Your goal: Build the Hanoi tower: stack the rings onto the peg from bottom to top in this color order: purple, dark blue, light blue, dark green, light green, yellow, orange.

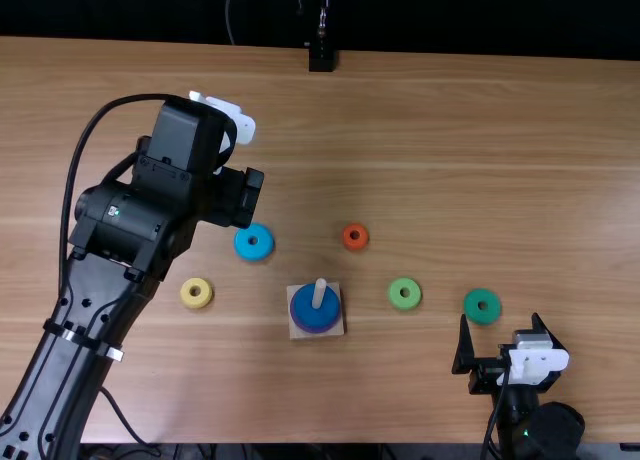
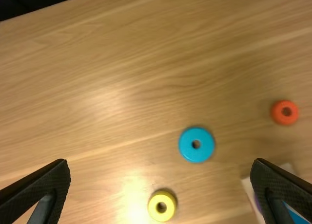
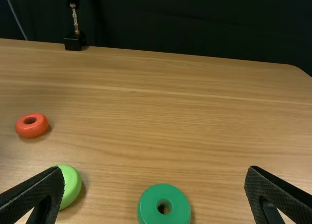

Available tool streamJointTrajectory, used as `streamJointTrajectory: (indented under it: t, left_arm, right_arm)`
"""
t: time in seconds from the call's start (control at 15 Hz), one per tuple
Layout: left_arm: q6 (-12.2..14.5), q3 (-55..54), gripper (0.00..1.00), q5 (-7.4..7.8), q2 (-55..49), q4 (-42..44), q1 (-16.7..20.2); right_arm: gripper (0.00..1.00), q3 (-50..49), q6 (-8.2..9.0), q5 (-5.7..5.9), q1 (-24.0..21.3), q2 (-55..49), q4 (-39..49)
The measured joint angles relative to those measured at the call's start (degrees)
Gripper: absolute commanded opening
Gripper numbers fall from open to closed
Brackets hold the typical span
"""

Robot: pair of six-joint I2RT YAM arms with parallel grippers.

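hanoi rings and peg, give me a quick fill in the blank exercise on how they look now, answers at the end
On the peg, the ring under the dark blue ring is ____. Seen from above, the light green ring lies between the peg and the ____ ring. The left hand and right hand are both ____.

Answers: purple; dark green; open

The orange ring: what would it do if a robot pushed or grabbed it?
The orange ring lies flat, so a push would probably slide it, not roll it. Its thick, even shape looks stiff, so it likely won't squash. Its smooth, rounded edge might slip.
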Motion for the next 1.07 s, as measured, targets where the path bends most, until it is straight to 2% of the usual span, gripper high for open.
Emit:
streamJointTrajectory:
  t: [0.07, 0.13, 0.2, 0.33, 0.47, 0.6, 1.07]
  left_arm:
    - [0.0, -1.2, 1.0, -0.24, 0.0, 0.2, -1.1]
    - [0.0, -3.3, 1.0, 0.52, 0.3, 0.6, -2.1]
    - [0.0, -5.6, 1.0, 2.14, 1.4, 1.4, -3.0]
    - [0.0, -8.7, 1.0, 4.33, 4.9, 3.9, -3.3]
    - [0.0, -11.5, 1.0, 5.11, 6.9, 5.7, -3.2]
    - [0.0, -13.0, 1.0, 5.77, 8.7, 9.3, -3.2]
    - [0.0, -21.0, 1.0, 5.99, 13.1, 17.0, -3.2]
  right_arm:
    - [1.0, 0.0, -0.02, -0.02, 0.0, 0.0, 0.0]
    - [1.0, 0.0, 0.0, -0.02, 0.0, 0.0, 0.0]
    - [1.0, 0.0, 0.0, -0.02, 0.0, 0.0, 0.0]
    - [1.0, 0.0, 0.02, -0.02, 0.0, 0.0, 0.0]
    - [1.0, 0.0, 0.02, -0.02, 0.0, 0.0, 0.0]
    - [1.0, 0.0, 0.0, -0.02, 0.0, 0.0, 0.0]
    - [1.0, 0.0, 0.0, 0.0, 0.0, 0.0, 0.0]
